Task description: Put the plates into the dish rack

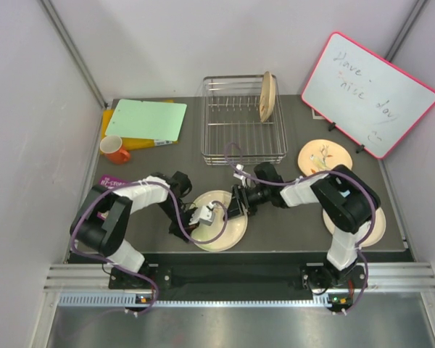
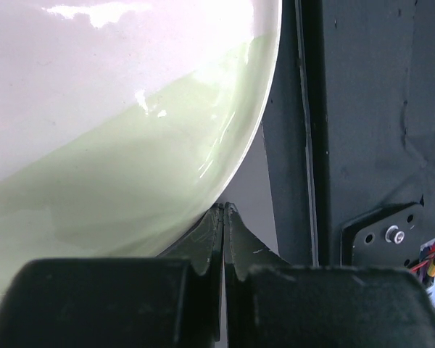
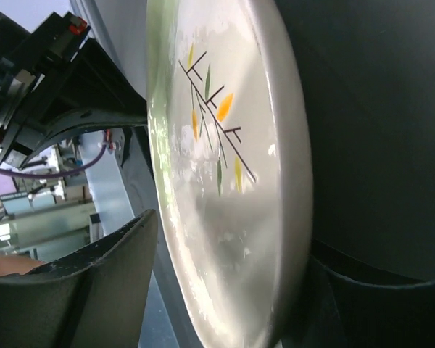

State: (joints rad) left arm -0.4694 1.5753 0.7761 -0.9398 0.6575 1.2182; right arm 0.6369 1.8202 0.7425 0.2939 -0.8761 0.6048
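A cream and pale green plate point(image 1: 221, 225) lies near the table's front edge, between both grippers. My left gripper point(image 1: 203, 216) is shut, and its tips point(image 2: 224, 209) press against the rim of this plate point(image 2: 130, 130) from the left. My right gripper point(image 1: 233, 204) straddles the right rim, open. In the right wrist view the plate point(image 3: 225, 145), painted with a twig, stands between the fingers; one finger point(image 3: 101, 275) is a little apart from its face, the other point(image 3: 370, 290) is behind it. The dish rack point(image 1: 225, 141) holds one upright plate point(image 1: 267, 96). Two more plates point(image 1: 324, 156) point(image 1: 377, 226) lie on the right.
A green cutting board point(image 1: 146, 119) on a yellow one, an orange mug point(image 1: 116, 149) and a purple packet point(image 1: 113, 181) are at the back left. A pink-framed whiteboard point(image 1: 370, 94) leans at the back right. The right arm's elbow hangs over the near right plate.
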